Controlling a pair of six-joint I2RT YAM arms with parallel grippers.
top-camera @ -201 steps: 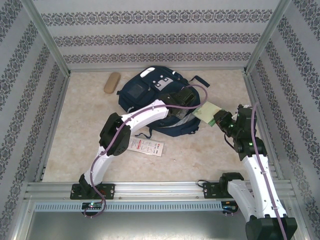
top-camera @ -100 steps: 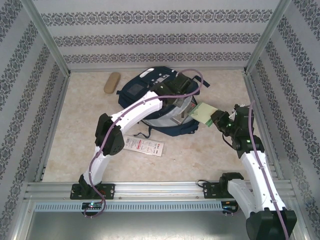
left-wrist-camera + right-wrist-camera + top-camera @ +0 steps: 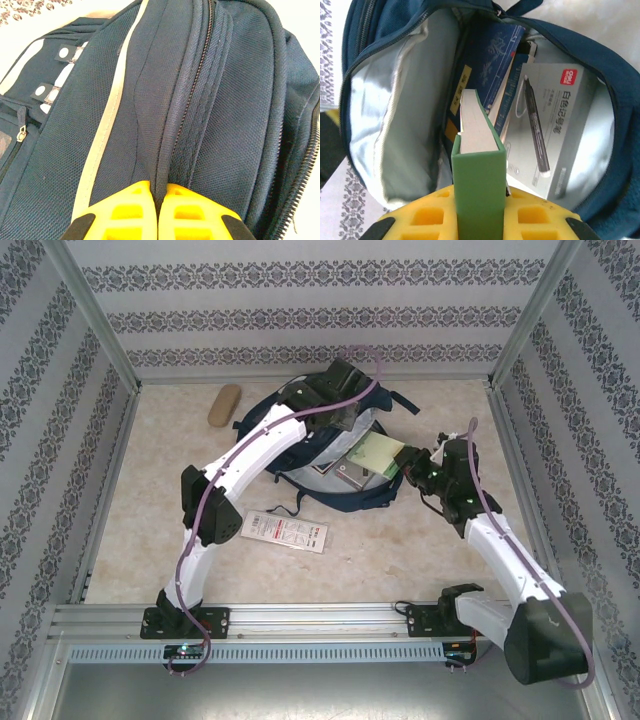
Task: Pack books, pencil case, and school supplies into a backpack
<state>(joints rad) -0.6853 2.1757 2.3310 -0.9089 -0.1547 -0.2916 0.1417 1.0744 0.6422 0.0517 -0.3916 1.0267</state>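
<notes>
The navy backpack (image 3: 275, 430) lies at the back of the table with its mouth held open. My left gripper (image 3: 335, 400) is shut on a fold of its fabric beside the zipper (image 3: 192, 85), yellow fingers (image 3: 125, 205) pinching it. My right gripper (image 3: 408, 466) is shut on the pale green pad (image 3: 373, 452), held edge-on over the opening (image 3: 479, 150). Inside lie a navy book with a yellow label (image 3: 492, 55) and a white pen box (image 3: 565, 120). The tan pencil case (image 3: 224, 405) rests at the back left. A white packet with red print (image 3: 288, 531) lies on the table.
The left arm (image 3: 215, 495) passes left of the packet and arches over the backpack's left and back part. Patterned walls and metal frame posts close in the table (image 3: 160, 520) on three sides. The backpack's silver lining (image 3: 385, 115) spreads wide on the left of the opening.
My left gripper has pulled the backpack fabric up and toward the back wall, widening the mouth. My right gripper has carried the green pad leftward over the opening.
</notes>
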